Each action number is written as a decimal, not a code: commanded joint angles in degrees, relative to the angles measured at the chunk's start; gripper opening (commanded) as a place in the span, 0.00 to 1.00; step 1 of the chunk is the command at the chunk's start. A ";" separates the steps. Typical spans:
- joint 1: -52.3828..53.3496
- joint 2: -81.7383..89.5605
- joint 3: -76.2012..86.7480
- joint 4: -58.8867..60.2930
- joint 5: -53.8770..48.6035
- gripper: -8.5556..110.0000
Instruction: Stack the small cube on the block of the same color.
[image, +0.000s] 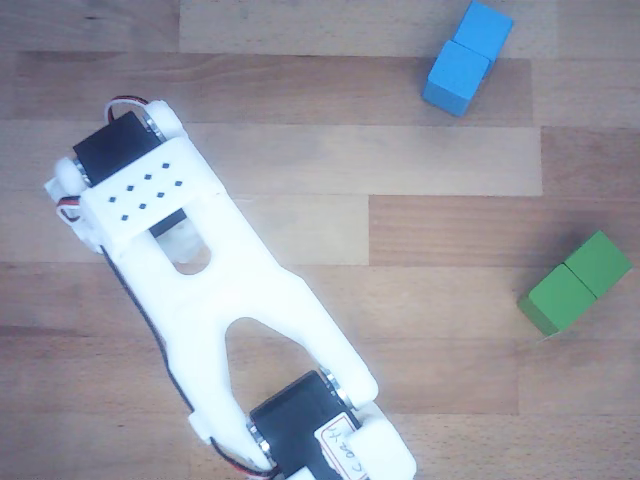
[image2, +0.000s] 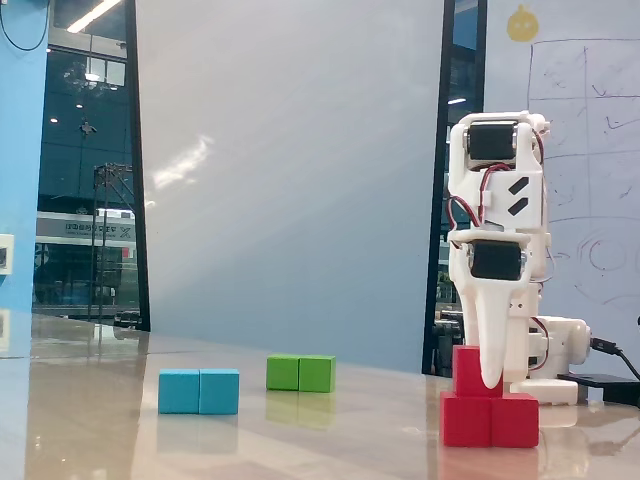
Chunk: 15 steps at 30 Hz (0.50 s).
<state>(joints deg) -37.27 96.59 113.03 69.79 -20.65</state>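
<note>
In the fixed view the red block (image2: 490, 420) lies on the table at the right. The small red cube (image2: 465, 371) sits on top of it, over its left half. My gripper (image2: 490, 381) points straight down at the cube. One white finger (image2: 490, 340) covers the cube's right part and its tip reaches the cube's lower edge. The other finger is hidden, so the jaw gap does not show. In the other view my white arm (image: 230, 290) covers the gripper, the cube and the red block.
A blue two-cube block (image: 466, 57) lies at the top right of the other view and a green one (image: 575, 283) at the right. In the fixed view, blue (image2: 199, 391) and green (image2: 300, 373) lie left of the red block.
</note>
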 joint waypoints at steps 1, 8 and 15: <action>0.53 4.04 -5.89 -0.79 -0.09 0.25; 0.53 4.13 -5.89 -0.88 0.00 0.25; 0.53 4.13 -5.63 -0.88 0.00 0.25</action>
<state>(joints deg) -37.27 96.59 113.03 69.79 -20.65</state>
